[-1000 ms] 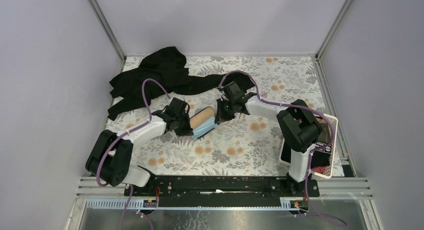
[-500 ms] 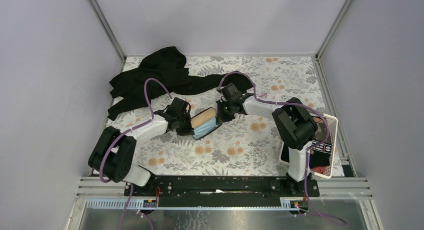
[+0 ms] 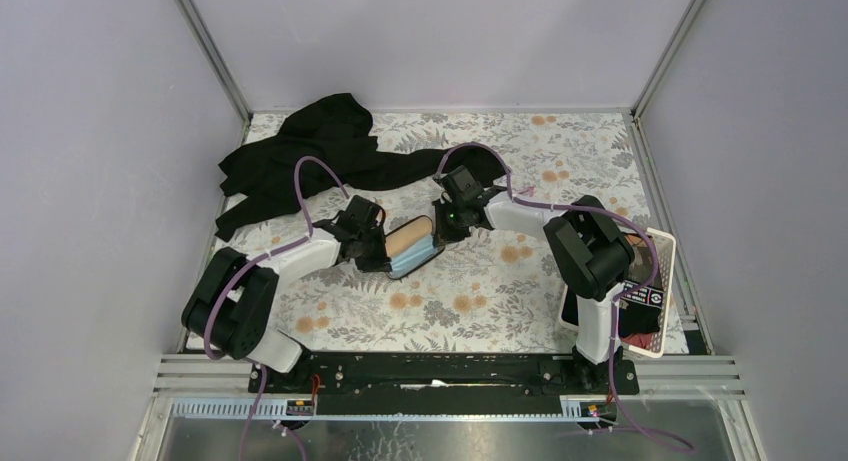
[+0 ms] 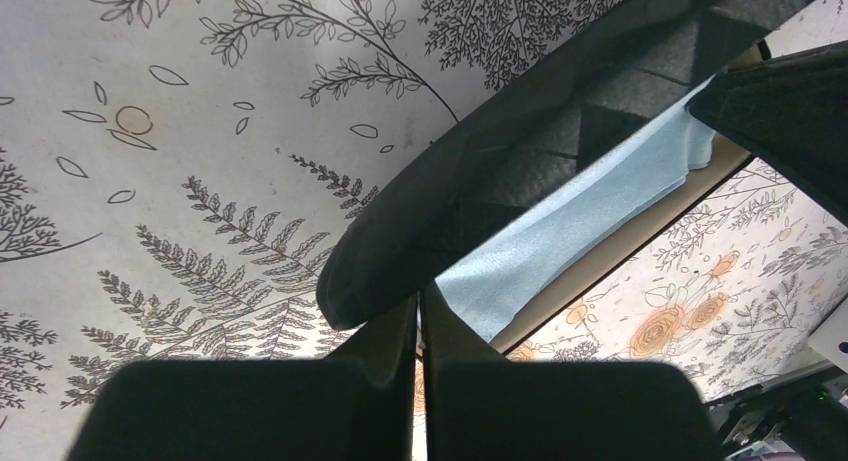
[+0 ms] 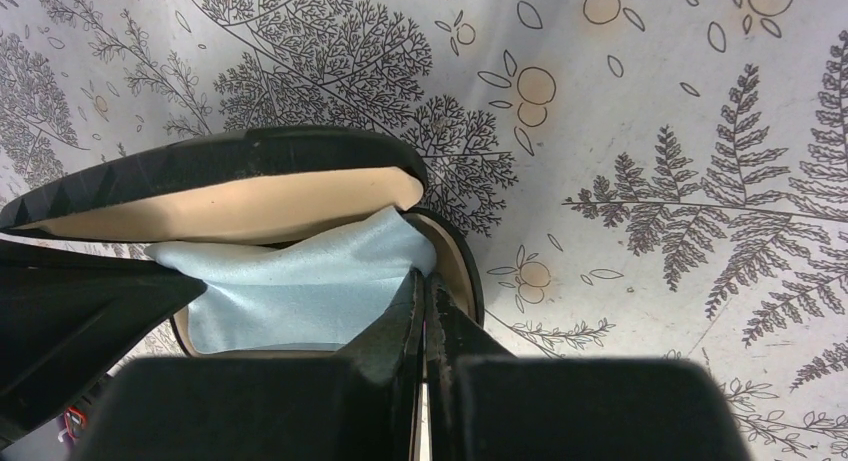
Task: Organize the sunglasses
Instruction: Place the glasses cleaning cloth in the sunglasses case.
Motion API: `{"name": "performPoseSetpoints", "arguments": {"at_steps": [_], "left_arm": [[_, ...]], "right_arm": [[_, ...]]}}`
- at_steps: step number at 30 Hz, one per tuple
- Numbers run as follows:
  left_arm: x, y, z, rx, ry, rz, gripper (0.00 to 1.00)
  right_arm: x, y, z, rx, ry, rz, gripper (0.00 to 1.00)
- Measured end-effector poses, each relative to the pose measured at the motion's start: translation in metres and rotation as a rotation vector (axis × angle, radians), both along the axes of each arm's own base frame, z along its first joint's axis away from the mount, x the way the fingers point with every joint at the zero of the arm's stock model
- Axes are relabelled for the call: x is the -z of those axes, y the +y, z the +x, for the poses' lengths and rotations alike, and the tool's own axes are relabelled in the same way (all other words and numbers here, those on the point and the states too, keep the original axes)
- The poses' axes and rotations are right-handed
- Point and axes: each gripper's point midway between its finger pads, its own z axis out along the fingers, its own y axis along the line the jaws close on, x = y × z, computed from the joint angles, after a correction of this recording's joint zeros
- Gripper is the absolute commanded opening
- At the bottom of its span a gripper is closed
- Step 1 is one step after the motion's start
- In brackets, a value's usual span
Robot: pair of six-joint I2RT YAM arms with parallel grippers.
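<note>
The black oval case (image 3: 408, 240) lies open in the middle of the table, tan lining up, with the light blue cloth (image 3: 414, 260) lying in it. No sunglasses show in any view. My left gripper (image 3: 379, 251) is shut, its tips (image 4: 420, 299) against the left end of the black lid (image 4: 480, 171); the cloth (image 4: 570, 226) shows just past it. My right gripper (image 3: 444, 224) is shut, its tips (image 5: 423, 278) at the cloth's corner (image 5: 300, 281) inside the right end of the case (image 5: 230, 156).
A black garment (image 3: 320, 156) lies heaped at the back left. A white tray (image 3: 668, 256) with dark items stands at the right edge by the right arm's base. Walls close the table in on three sides.
Both grippers have closed in a little on the case, the left one from the left and the right one from the right. The case has shifted slightly.
</note>
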Motion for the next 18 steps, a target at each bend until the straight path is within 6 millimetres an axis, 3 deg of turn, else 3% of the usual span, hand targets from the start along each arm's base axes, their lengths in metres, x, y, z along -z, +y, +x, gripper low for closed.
{"name": "performPoseSetpoints", "arguments": {"at_steps": [10,14,18], "left_arm": [[0.0009,-0.0002,-0.0003,0.001,-0.005,0.012,0.00],[-0.0015,0.0014,0.0015,-0.006,-0.024,0.028,0.16],[-0.0060,0.0022,0.0024,-0.015,-0.039,0.032,0.23]], "right_arm": [[0.0020,-0.0012,-0.0017,0.000,0.005,-0.003,0.00],[0.0035,-0.0017,-0.0024,0.001,0.006,-0.003,0.01],[0.0047,-0.0024,-0.0037,0.005,0.006,0.000,0.16]]}}
